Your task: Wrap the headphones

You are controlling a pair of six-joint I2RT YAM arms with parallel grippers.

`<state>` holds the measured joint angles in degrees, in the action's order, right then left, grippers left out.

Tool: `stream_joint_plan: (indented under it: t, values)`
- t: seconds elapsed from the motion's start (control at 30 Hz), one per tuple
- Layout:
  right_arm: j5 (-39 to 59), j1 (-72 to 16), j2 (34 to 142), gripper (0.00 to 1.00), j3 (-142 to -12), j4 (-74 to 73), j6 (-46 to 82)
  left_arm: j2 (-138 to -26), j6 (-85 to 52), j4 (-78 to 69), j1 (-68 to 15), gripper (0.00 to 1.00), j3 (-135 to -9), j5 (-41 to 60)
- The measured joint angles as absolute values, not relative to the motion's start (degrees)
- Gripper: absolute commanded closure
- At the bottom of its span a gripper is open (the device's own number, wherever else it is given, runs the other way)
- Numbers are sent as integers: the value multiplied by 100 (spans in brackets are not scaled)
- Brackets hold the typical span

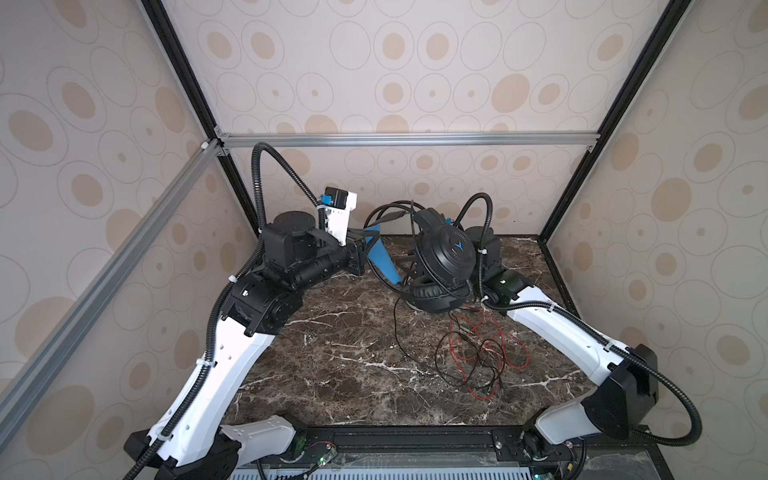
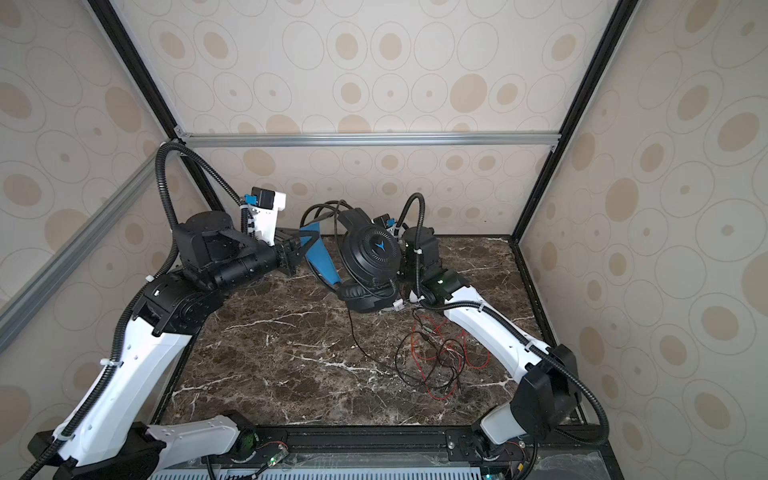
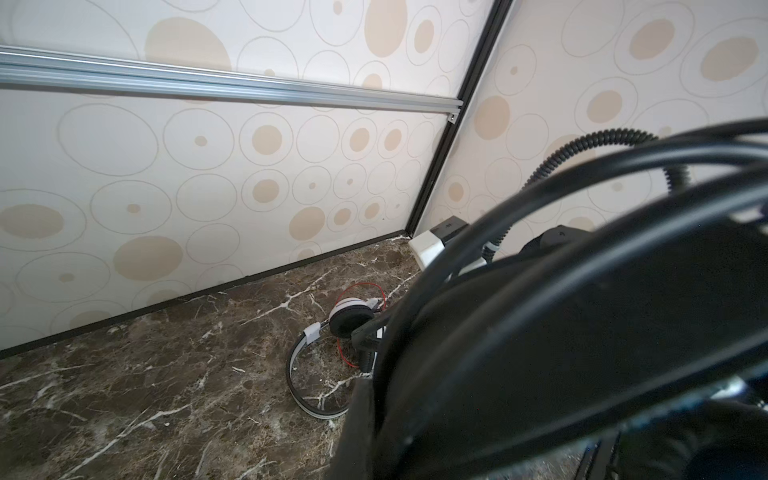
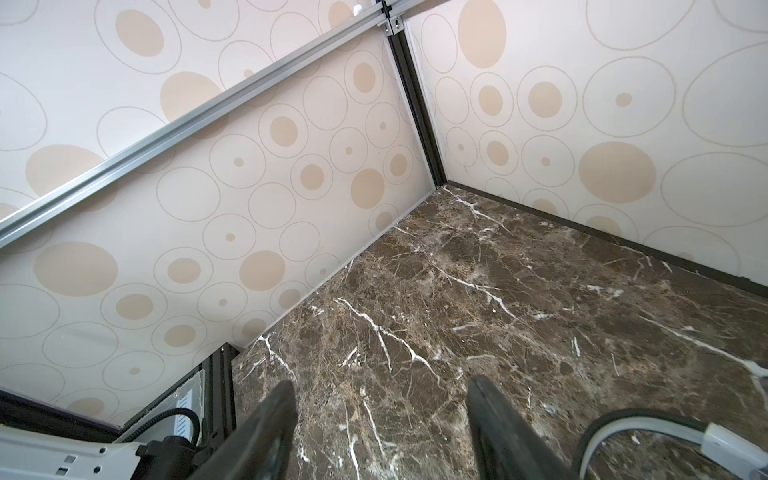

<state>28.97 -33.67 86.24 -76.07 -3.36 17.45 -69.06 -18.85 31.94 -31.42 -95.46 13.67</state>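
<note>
So that its cord (image 1: 395, 320) apparently hangs free for winding, the black headset (image 1: 446, 249) is held up over the table (image 1: 332, 353), headband (image 1: 380, 257) pinched by the left gripper (image 1: 368, 243); the right gripper (image 4: 380, 395) is spread, empty.

Open marble tabletop (image 1: 324, 353) at left and front centre. Right front taken by loose tangle of cords (image 1: 478, 357). Middle rear blocked by black headset (image 1: 446, 257) aloft, white headset (image 3: 349, 322) lying below.

Left jaws clamp blue band (image 2: 319, 254) of black headset (image 2: 372, 251). Its black cord (image 2: 352, 332) trails down to tabletop (image 2: 270, 361), tangled with red cord (image 2: 434, 391) beside right arm (image 2: 486, 332).
</note>
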Motion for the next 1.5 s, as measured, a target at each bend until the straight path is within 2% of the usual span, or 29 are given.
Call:
stream_joint_plan:
  t: [0.43, 0.83, 0.93, 1.03, 1.17, 1.3, 1.5]
  values:
    - [2936, -3367, 9395, 36, -6803, -1848, 2589, -7277, -2198, 3223, -3142, 100, -9988, 565]
    - [2906, -3406, 10005, 46, -5892, -2967, 3411, -7424, -2473, 3157, -3142, 100, -10084, 78]
    - [2897, -3413, 10020, 58, -5712, -3050, 3487, -7446, -2530, 3146, -3142, 100, -10119, -1]
    - [2884, -3422, 10020, 76, -5575, -3107, 3538, -7476, -2630, 3131, -3142, 100, -10151, -134]
    - [2823, -3465, 9944, 90, -5404, -2926, 3439, -7485, -2871, 3144, -3124, 100, -10149, -569]
    - [2641, -3614, 9539, 97, -5245, -2309, 3140, -7485, -3074, 3140, -3000, 100, -10141, -954]
    - [2128, -4069, 8490, 98, -5175, -1085, 2493, -7509, -3249, 3070, -2593, 100, -9994, -1406]
